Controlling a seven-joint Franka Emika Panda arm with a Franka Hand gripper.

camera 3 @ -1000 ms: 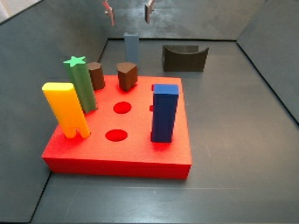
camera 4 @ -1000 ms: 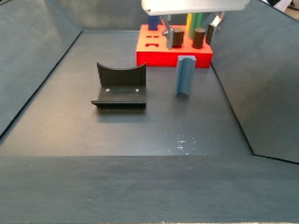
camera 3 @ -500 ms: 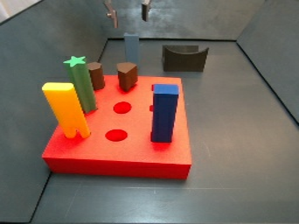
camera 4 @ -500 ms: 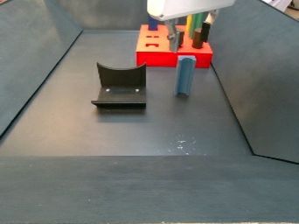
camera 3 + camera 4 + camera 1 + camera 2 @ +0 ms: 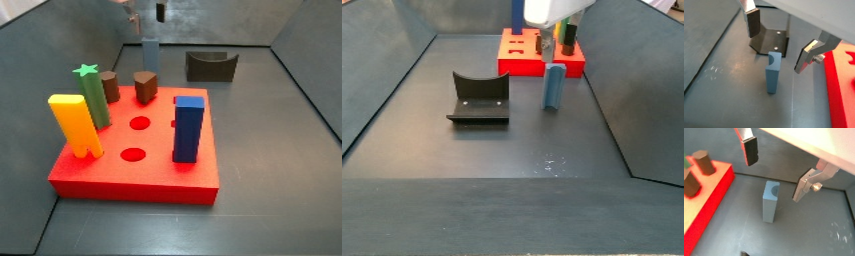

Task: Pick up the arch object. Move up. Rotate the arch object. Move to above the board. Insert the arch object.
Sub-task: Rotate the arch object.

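The scene is viewed from opposite ends in both side views: the board [image 5: 134,165] is seen near from above in one, far in the other [image 5: 543,55]. Both wrist views are aimed steeply down between the gripper [image 5: 777,42] fingers, close to the arch object [image 5: 769,202]. The fixture [image 5: 477,98] is shared with the wrist view [image 5: 769,41].
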